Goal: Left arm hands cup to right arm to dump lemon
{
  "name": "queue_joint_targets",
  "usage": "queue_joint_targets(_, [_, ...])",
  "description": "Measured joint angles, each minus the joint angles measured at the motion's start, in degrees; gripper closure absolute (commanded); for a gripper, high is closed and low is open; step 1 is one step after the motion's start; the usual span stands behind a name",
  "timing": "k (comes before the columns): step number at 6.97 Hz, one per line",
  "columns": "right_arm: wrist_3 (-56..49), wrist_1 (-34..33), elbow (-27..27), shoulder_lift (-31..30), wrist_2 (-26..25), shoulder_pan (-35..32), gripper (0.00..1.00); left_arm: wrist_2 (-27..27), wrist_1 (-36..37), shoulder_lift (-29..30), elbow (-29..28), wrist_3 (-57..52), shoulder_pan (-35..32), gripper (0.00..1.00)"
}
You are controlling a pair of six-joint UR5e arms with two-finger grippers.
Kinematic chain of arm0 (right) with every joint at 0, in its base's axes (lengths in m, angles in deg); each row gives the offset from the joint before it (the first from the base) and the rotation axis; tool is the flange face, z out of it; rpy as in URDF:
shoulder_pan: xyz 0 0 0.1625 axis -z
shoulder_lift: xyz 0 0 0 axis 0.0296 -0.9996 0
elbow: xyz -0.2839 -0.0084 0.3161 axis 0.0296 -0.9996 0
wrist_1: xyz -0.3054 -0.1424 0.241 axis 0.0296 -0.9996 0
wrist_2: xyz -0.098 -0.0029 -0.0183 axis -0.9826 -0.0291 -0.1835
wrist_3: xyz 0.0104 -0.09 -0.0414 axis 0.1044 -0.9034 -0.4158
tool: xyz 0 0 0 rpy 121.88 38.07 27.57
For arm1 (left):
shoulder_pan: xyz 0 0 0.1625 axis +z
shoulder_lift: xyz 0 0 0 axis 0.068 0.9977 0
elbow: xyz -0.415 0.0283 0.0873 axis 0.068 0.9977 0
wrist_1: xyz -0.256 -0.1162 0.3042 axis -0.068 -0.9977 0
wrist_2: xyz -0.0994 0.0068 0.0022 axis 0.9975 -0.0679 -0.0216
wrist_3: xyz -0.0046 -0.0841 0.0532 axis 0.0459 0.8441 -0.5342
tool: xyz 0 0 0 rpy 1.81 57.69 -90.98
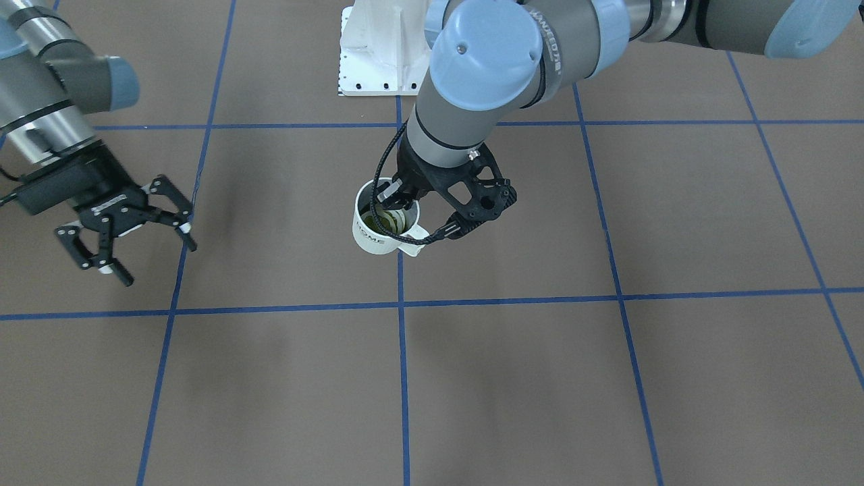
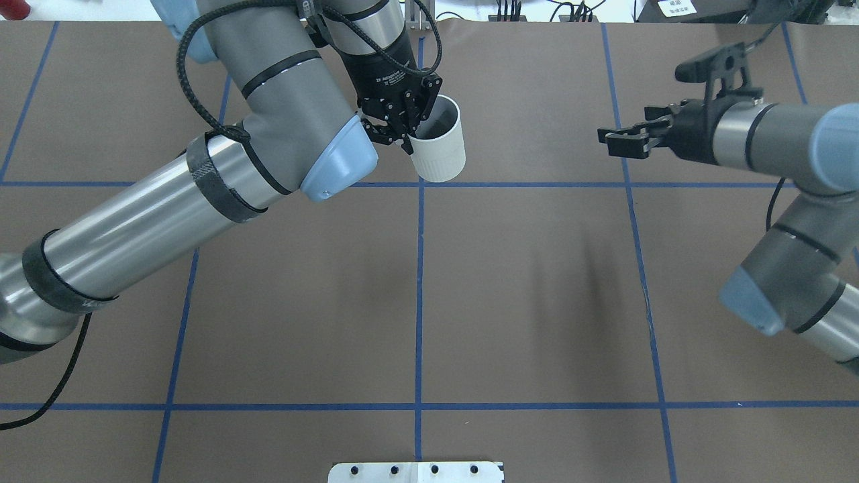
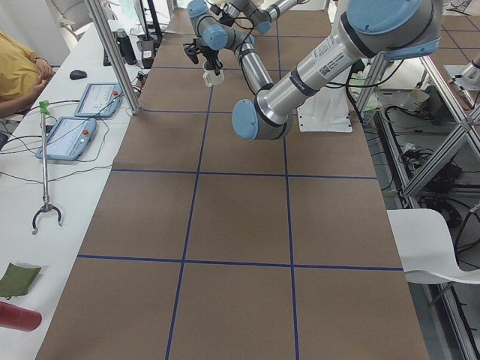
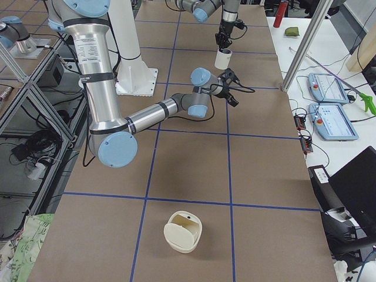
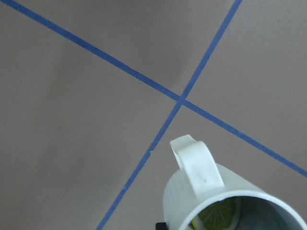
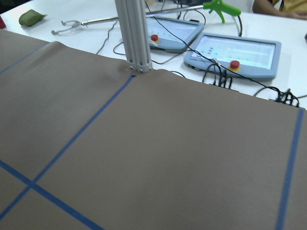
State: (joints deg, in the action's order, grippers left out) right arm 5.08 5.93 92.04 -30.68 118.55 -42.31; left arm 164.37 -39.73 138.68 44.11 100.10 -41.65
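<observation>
We find the cup (image 1: 370,234) just above the middle of the front-facing view, an off-white mug with dark "HOME" lettering on its side, and it looks to be held off the table (image 1: 540,378) rather than standing on it. Inside lies the lemon (image 1: 385,219), yellow-green against the greyish interior; the left wrist view shows it at the lower edge of the frame, below the rim. The squared handle (image 1: 413,244) points toward the lower right in the front-facing view. The left gripper (image 1: 395,202) is clamped on the cup's rim, with one finger reaching into the mouth and the black perforated housing sitting to the right of the mug. Above it, the left arm (image 1: 472,74) runs off toward the upper right corner. Well apart, at the left edge of that view, we see the right gripper (image 1: 154,256) with its fingers spread wide and nothing between them, at the end of the right arm (image 1: 40,115), which comes in from the upper left. Blue tape lines (image 1: 401,378) divide the brown table into squares, and the white base plate (image 1: 374,61) sits at the top centre. In the exterior right view a cream-coloured container (image 4: 183,232) stands on the table at the lower centre.
</observation>
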Motion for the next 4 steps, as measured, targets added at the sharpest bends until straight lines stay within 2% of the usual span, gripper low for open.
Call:
queue_joint_targets(1, [0.1,0.1,1.3,1.2,-10.5,7.3,0.01,-1.0,0.2,1.3,-0.6,4.1,0.3,1.00])
queue_joint_targets(2, [0.2,0.2,1.5,2.7,-18.8,13.5,0.01,-1.5,0.3,2.7,-1.7,7.5,0.4,1.00])
queue_joint_targets(3, [0.2,0.2,1.5,4.3,-24.3,17.8,0.01,-1.7,0.4,3.7,-2.5,9.7,0.4,1.00])
queue_joint_targets(4, [0.1,0.2,1.4,5.6,-27.0,20.4,0.01,-1.8,0.5,4.1,-2.7,10.6,0.4,1.00])
